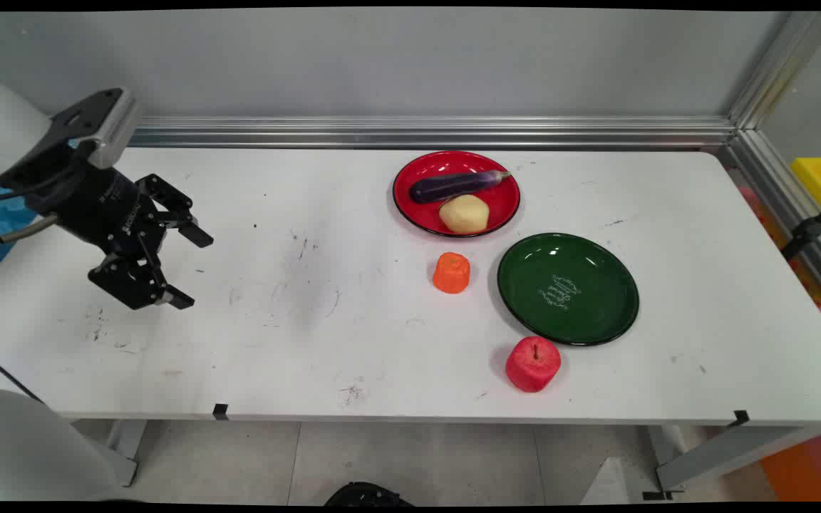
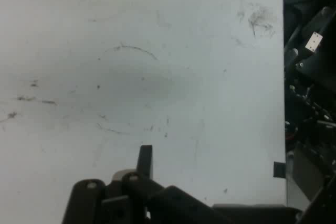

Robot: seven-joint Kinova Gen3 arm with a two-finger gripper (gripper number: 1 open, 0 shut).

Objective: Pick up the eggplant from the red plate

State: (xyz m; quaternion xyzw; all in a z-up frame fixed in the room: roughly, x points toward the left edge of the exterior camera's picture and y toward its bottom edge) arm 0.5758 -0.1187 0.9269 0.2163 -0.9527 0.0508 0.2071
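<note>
**Open gripper held over the table's left side, food and plates to the right**

At the left of the main view the black gripper (image 1: pixel 190 269) hung above the white table (image 1: pixel 325 342), tilted a little but pointing mostly down. Its two fingers (image 1: pixel 197 235) were spread wide apart, with nothing between them and nothing in their hold. White lettering ran along the gripper's black body, too small to read. In the hand view only scuffed, bare tabletop (image 2: pixel 147 77) lay ahead of the gripper (image 2: pixel 142 182), with one finger (image 2: pixel 145 161) rising from the bottom edge.

All the other things lay well apart from the gripper, on the table's right half. Nearest was an orange carrot piece (image 1: pixel 451 273) standing on the table, just below a red plate (image 1: pixel 503 206) and beside a green plate (image 1: pixel 596 313). The red plate, toward the back, carried a purple eggplant (image 1: pixel 457 185) lying across it and a pale yellow potato (image 1: pixel 464 214) in front of the eggplant, touching it or nearly so. The green plate, closer to the near edge and right of the carrot piece, bore pale cursive writing (image 1: pixel 560 292) at its middle that could not be read. A red apple (image 1: pixel 532 364) stood just beside the green plate's near rim, its stem up.
</note>
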